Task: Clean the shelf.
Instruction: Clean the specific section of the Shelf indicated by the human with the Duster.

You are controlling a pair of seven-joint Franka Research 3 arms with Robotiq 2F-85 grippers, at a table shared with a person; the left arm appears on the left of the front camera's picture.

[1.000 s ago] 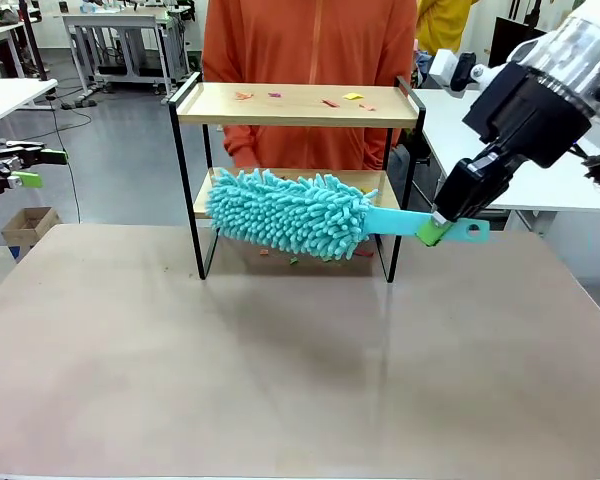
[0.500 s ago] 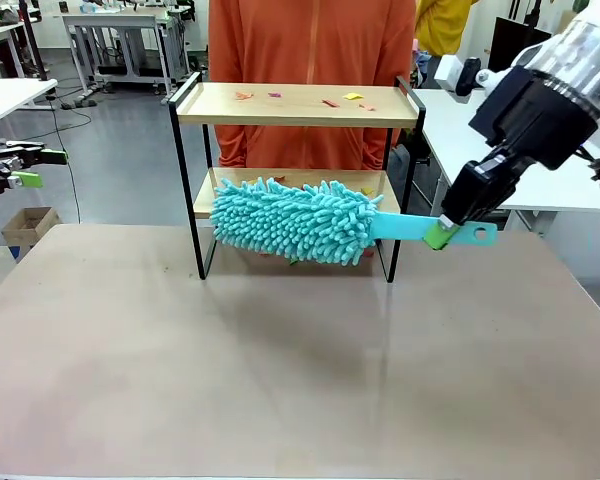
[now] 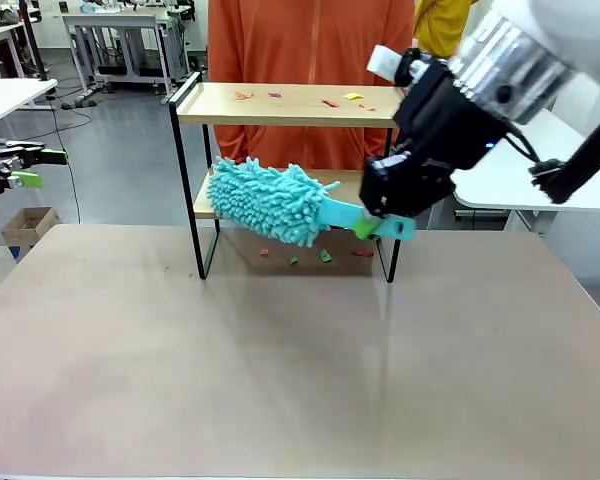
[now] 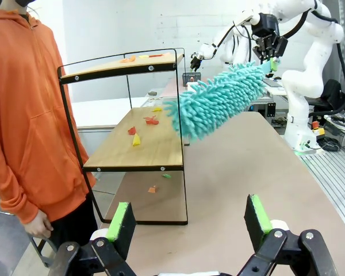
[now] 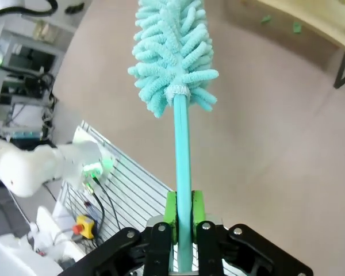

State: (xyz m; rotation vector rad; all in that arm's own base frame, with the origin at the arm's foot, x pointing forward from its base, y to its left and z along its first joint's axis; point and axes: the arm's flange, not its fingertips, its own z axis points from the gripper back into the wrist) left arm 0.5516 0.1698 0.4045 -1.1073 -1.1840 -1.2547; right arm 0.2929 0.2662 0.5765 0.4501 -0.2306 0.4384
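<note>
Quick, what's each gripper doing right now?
Left gripper: open, holding nothing.
Right gripper: shut on the fluffy turquoise microfibre duster, by its handle.

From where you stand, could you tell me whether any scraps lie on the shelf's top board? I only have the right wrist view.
Observer: Yes, several coloured scraps lie on the top board of the shelf.
Operator: And the lower board?
Observer: Red and yellow bits lie there too.
Operator: Where is the left arm?
Observer: The left gripper is well to the left of the shelf, jaws open, empty.
</note>
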